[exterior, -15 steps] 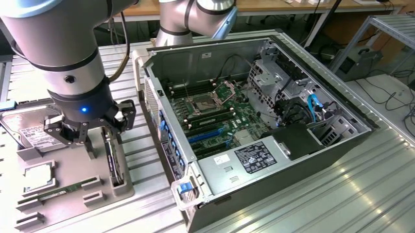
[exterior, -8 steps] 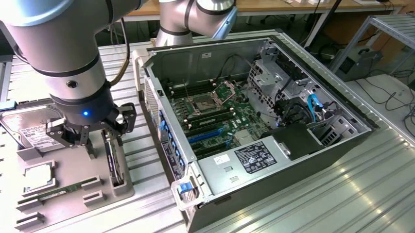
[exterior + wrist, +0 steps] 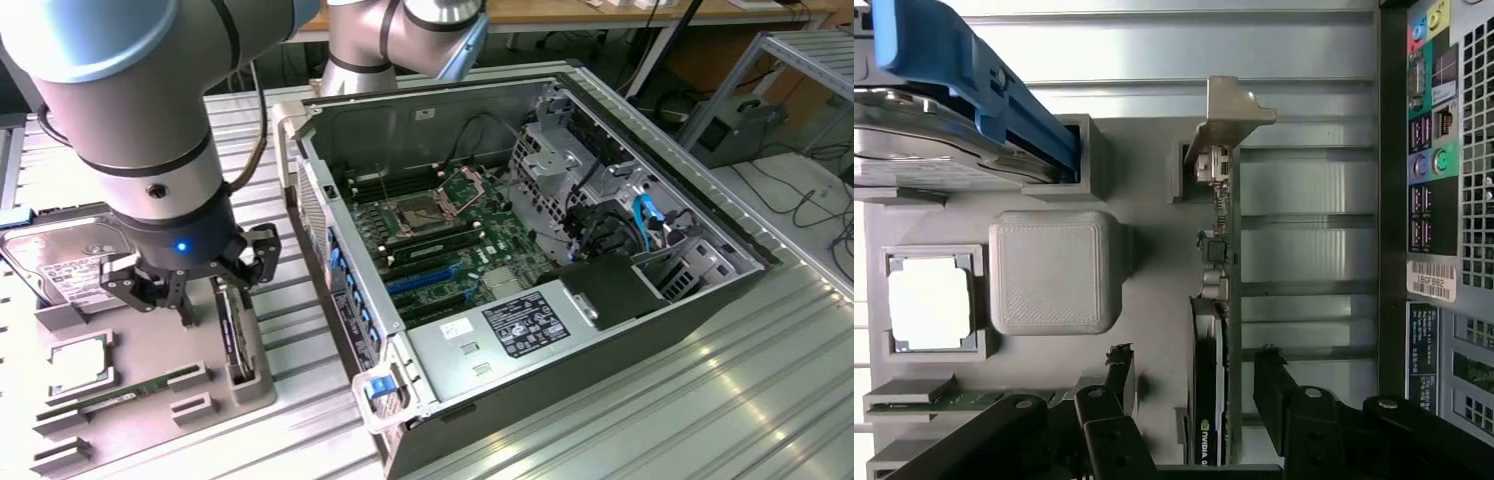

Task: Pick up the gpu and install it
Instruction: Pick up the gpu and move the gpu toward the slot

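Arm: one gray robot arm (image 3: 134, 110) reaches down from about 11 o'clock in the exterior view.
Claw: one gripper (image 3: 214, 305) (image 3: 1192, 358) with two black fingers (image 3: 1119, 400). They are spread as wide as they go and hold nothing. One finger sits on each side of the gpu, with a little gap on both sides.
Gpu: one gpu (image 3: 240, 350) (image 3: 1206, 425). It stands on its thin edge in a slot of the tray, at about 8 o'clock in the exterior view. It is outside the computer.
Bracket: one silver end bracket (image 3: 1229, 115) on the far end of the card.
Tray: one gray tray (image 3: 160, 350) (image 3: 1154, 250) beside the computer.
Hard drive: one silver hard drive (image 3: 60, 265) (image 3: 914, 150), at 9 o'clock from the claw.
Chip: one square processor chip (image 3: 80, 362) (image 3: 929, 300), at 7 o'clock from the claw.
Memory: one green memory stick (image 3: 127, 392) (image 3: 964, 398), lying at about 6 o'clock from the chip.
Computer: one open computer case (image 3: 601, 400), at 3 o'clock from the tray.
Board: one green board (image 3: 514, 245) inside the case. It may already hold a memory stick, but that is hard to tell.
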You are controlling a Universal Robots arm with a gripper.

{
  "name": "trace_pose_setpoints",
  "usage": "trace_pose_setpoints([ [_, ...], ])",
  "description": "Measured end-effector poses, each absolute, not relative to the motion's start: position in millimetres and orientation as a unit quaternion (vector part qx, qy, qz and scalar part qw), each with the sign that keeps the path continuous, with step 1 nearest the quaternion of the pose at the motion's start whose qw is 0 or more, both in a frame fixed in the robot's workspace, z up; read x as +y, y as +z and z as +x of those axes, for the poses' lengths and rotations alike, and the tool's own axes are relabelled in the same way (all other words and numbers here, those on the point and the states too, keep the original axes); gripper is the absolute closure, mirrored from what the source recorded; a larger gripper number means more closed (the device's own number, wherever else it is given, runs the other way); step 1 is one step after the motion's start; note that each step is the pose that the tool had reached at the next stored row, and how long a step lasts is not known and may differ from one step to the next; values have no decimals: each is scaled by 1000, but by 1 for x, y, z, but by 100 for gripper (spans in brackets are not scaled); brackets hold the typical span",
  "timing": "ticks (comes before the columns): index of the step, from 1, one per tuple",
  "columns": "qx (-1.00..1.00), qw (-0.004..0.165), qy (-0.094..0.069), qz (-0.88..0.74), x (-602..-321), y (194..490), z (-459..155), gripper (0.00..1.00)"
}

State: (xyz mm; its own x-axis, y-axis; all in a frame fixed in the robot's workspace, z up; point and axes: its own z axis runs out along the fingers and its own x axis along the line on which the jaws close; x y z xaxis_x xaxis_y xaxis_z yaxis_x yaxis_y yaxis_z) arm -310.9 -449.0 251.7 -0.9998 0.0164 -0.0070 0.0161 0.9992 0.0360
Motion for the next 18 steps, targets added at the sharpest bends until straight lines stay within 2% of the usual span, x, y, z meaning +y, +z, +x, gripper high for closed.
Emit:
trace_pose_setpoints([
  [18, 1000, 4, 15, 11, -449, 225, -307, 40],
])
